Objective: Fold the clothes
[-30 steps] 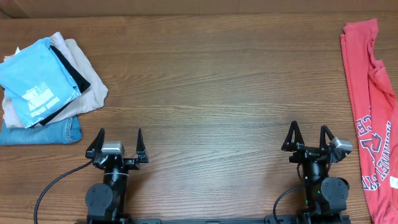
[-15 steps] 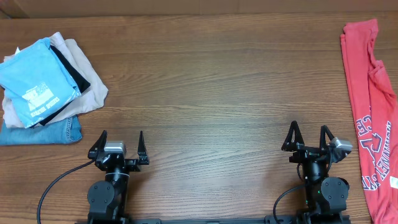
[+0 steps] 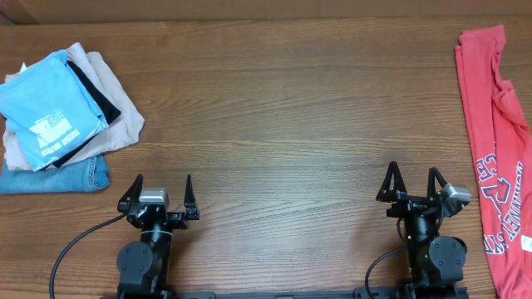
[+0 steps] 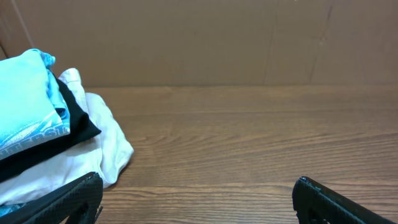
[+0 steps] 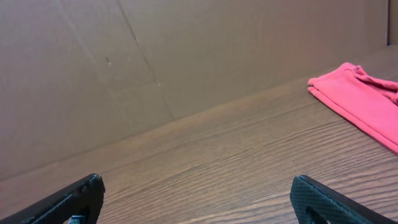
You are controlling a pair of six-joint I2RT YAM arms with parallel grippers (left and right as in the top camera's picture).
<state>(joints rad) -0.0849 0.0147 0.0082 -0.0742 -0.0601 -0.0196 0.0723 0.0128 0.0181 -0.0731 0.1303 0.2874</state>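
Note:
A red T-shirt (image 3: 496,141) lies spread unfolded along the table's right edge; its top end shows in the right wrist view (image 5: 360,93). A stack of folded clothes (image 3: 58,108) sits at the far left, with a light blue shirt on top; it also shows in the left wrist view (image 4: 50,137). My left gripper (image 3: 158,193) is open and empty near the front edge, to the right of and nearer than the stack. My right gripper (image 3: 411,181) is open and empty at the front right, left of the red shirt.
A brown cardboard wall (image 4: 205,37) runs along the far side of the wooden table (image 3: 283,116). Folded blue jeans (image 3: 58,176) lie at the bottom of the stack.

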